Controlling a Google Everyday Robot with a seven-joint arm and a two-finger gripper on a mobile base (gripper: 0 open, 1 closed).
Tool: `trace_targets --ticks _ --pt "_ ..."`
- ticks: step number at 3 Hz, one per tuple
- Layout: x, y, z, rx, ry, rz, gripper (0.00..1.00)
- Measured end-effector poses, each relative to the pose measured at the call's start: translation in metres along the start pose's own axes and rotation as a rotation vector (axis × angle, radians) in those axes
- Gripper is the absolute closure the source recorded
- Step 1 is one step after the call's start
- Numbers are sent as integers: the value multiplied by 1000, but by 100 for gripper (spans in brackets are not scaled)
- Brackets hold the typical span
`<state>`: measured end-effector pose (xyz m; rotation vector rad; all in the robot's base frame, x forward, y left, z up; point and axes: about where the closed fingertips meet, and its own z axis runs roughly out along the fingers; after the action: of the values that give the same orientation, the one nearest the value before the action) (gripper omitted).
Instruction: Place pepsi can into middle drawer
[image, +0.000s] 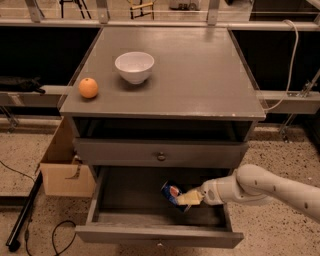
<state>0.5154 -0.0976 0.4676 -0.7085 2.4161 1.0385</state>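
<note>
The pepsi can (170, 191), blue with a red-white-blue logo, is tilted inside the open middle drawer (125, 197), just above its dark floor, right of centre. My gripper (187, 199) reaches in from the right and is shut on the can's lower right end. The white arm (260, 187) crosses over the drawer's right wall. The drawer is pulled out wide below a shut drawer front with a round knob (161, 156).
On the cabinet top (200, 75) stand a white bowl (134, 66) and an orange fruit (88, 88) near the left edge. A cardboard box (62, 170) and a black cable (50, 235) lie on the floor to the left.
</note>
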Motion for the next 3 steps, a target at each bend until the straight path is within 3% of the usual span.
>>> trace_targets --ticks 1,3 --pt "0 0 0 0 1 0 100" --pt "9 -8 17 44 93 12 100"
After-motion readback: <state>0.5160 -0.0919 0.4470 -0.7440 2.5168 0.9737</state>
